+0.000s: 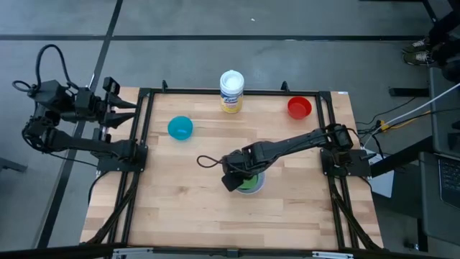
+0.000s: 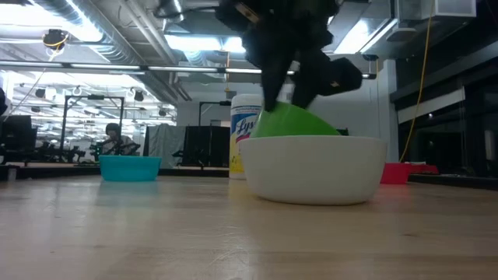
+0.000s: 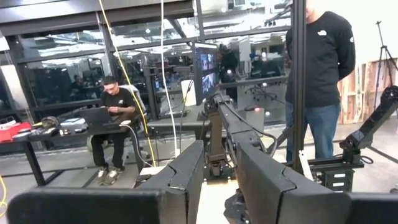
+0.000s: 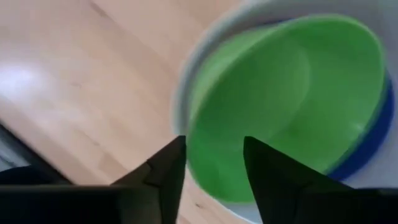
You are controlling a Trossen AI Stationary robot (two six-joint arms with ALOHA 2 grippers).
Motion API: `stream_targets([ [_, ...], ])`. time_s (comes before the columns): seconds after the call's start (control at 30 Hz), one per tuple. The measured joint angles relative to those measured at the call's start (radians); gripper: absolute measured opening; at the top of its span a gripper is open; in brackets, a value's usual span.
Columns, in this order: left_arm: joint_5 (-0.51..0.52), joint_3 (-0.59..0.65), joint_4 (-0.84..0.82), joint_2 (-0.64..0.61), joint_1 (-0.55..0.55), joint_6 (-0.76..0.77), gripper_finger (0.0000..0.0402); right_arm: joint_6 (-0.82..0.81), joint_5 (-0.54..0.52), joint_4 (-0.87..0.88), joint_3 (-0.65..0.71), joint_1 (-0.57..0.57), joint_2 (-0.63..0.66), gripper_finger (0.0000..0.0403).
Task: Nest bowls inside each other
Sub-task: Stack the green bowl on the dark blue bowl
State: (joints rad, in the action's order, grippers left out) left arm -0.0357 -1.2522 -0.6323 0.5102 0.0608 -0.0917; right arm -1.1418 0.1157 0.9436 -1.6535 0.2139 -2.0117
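Observation:
The white bowl (image 2: 315, 167) stands on the table near its middle. A dark blue bowl (image 4: 373, 149) lies in it. The green bowl (image 4: 286, 93) lies tilted on top, with its raised rim (image 2: 299, 123) above the white rim. My right gripper (image 4: 214, 168) hangs over them, pointing steeply down and open. One finger is outside the green rim and one is inside it. The teal bowl (image 1: 180, 128) and the red bowl (image 1: 299, 107) stand apart at the far side. My left gripper (image 3: 217, 180) waits open, raised off the table's far left corner (image 1: 133, 108). My right gripper has a finger on each side of the green bowl's raised rim (image 4: 189, 149), coming from above. There is a gap between the fingers. I cannot tell whether either finger touches the rim.
A white canister with a yellow label (image 1: 231, 91) stands at the far edge between the teal and red bowls. A black cable loop (image 1: 207, 161) sticks out in the air from my right gripper. Bare wood fills the near half of the table (image 1: 180, 216). People show in the room beyond.

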Motion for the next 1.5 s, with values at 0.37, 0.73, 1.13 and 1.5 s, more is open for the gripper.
stream_targets([
  [0.37, 0.001, 0.0, 0.0, 0.0, 0.0, 0.008, 0.0095, 0.028, -0.014, 0.005, 0.0, 0.009, -0.013, 0.0027],
  [0.73, -0.001, 0.0, -0.007, 0.0, 0.0, 0.019, 0.0095, -0.021, -0.04, 0.016, 0.0, 0.011, -0.024, 0.0145],
  [1.13, -0.009, 0.0, -0.01, 0.0, 0.0, 0.037, 0.0095, -0.026, 0.006, -0.067, -0.002, 0.04, -0.092, 0.0024],
  [1.5, -0.008, 0.0, -0.031, 0.0, 0.0, 0.044, 0.0095, -0.029, -0.03, -0.045, 0.0, 0.024, -0.092, 0.0055],
])
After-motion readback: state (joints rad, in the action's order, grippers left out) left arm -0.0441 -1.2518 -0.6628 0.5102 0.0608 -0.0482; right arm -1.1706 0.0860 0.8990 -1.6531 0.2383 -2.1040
